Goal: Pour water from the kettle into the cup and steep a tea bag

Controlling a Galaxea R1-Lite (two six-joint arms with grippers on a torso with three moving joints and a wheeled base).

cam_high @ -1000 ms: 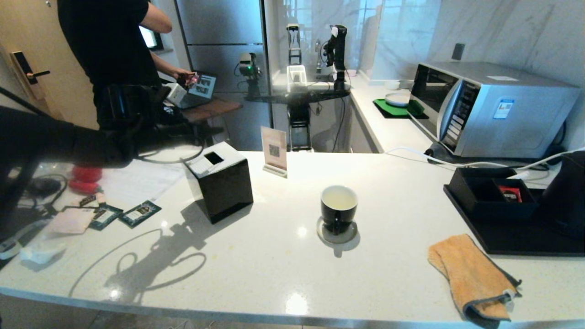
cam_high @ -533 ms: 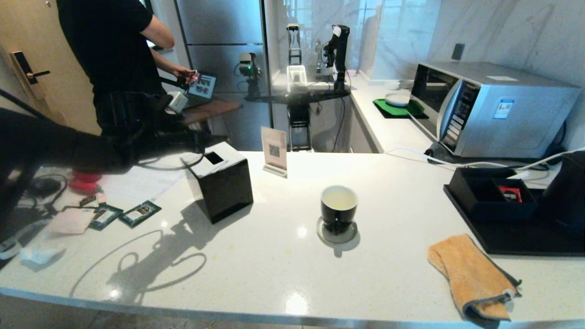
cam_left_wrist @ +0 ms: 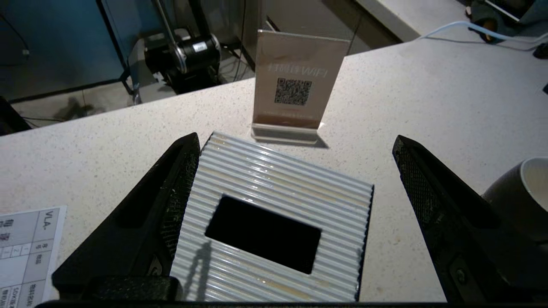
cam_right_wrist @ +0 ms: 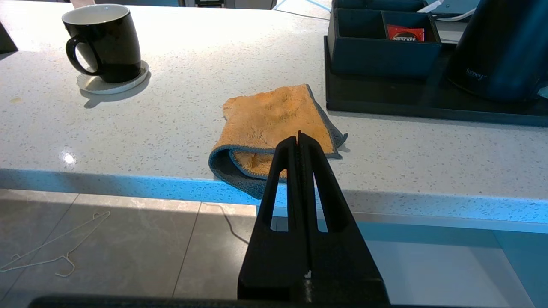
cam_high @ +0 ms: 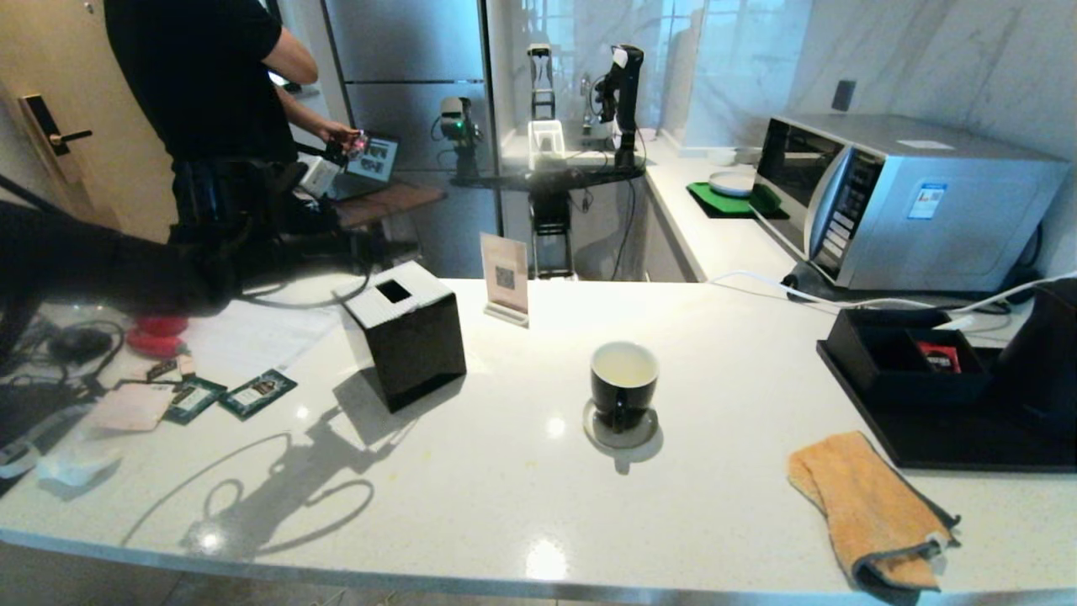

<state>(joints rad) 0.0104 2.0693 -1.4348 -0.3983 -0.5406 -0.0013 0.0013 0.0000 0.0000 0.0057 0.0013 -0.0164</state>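
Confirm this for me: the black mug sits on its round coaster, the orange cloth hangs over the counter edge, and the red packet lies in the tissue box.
Wrong on the packet. The right wrist view shows the red packet in a compartment of the dark organiser box beside the kettle, not in the tissue box.

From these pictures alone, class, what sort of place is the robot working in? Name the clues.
Most likely a kitchenette or tea counter: a microwave stands on the pale stone counter, with a kettle and a cup set out.
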